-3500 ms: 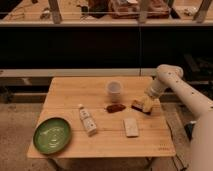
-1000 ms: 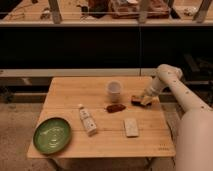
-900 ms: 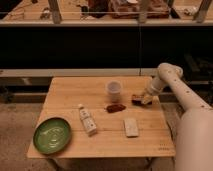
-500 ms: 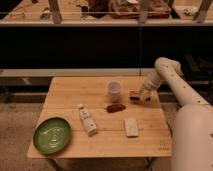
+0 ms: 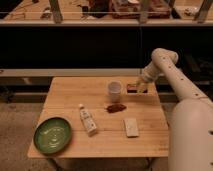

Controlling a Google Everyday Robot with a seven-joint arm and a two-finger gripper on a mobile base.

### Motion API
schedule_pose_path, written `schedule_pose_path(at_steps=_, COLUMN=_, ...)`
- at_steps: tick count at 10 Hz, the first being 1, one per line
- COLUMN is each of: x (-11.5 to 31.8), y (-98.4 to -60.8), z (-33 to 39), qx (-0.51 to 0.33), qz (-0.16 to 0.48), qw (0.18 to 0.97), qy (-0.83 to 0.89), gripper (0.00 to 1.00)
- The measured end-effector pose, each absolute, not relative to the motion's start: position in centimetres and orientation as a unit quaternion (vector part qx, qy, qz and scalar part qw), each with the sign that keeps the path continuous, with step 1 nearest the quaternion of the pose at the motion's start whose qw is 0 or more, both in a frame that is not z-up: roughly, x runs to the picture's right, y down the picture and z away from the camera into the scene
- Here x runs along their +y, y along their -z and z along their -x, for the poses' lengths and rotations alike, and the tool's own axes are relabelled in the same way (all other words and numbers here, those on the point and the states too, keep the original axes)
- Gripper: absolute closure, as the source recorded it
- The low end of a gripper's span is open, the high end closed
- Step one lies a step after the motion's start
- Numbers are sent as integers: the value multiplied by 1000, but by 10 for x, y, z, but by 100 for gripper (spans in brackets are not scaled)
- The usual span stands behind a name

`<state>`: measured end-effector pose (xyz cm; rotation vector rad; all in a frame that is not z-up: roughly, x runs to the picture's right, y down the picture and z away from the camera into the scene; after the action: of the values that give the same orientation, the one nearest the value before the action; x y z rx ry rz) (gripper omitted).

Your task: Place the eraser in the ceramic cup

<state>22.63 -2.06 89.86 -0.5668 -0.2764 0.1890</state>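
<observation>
At the upper right of the table [image 5: 70, 90], the gripper [image 5: 139, 88] is clamped on the eraser [image 5: 133, 88], which juts from its tip just right of the ceramic cup [image 5: 114, 90] — near it, not yet over the mouth. We judge it is held off the wood, about level with the cup's upper part, so that it can pass above the wall rather than knock it. The cup stands upright, its mouth open to receive the eraser. The eraser's long axis lies roughly level, left to right in the frame, free end towards the cup — we think it may need tipping end-down to drop in.
</observation>
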Motion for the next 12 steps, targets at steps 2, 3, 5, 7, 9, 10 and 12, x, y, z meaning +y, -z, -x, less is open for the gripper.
schedule_pose_path(at_steps=2, x=-20, y=-899, z=-228, qx=-135, qz=277, qw=947, qy=-94, gripper=75)
schedule_pose_path(at_steps=3, x=-22, y=-899, z=-226, qx=-136, qz=275, qw=947, qy=-93, gripper=79)
schedule_pose_path(at_steps=5, x=-37, y=-895, z=-216, qx=-139, qz=253, qw=953, qy=-92, gripper=94)
schedule_pose_path(at_steps=7, x=-62, y=-888, z=-201, qx=-142, qz=220, qw=961, qy=-88, gripper=100)
schedule_pose_path(at_steps=9, x=-67, y=-889, z=-196, qx=-149, qz=212, qw=962, qy=-87, gripper=100)
schedule_pose_path(at_steps=10, x=-70, y=-887, z=-195, qx=-154, qz=208, qw=962, qy=-83, gripper=100)
schedule_pose_path(at_steps=12, x=-86, y=-878, z=-180, qx=-163, qz=189, qw=966, qy=-74, gripper=100)
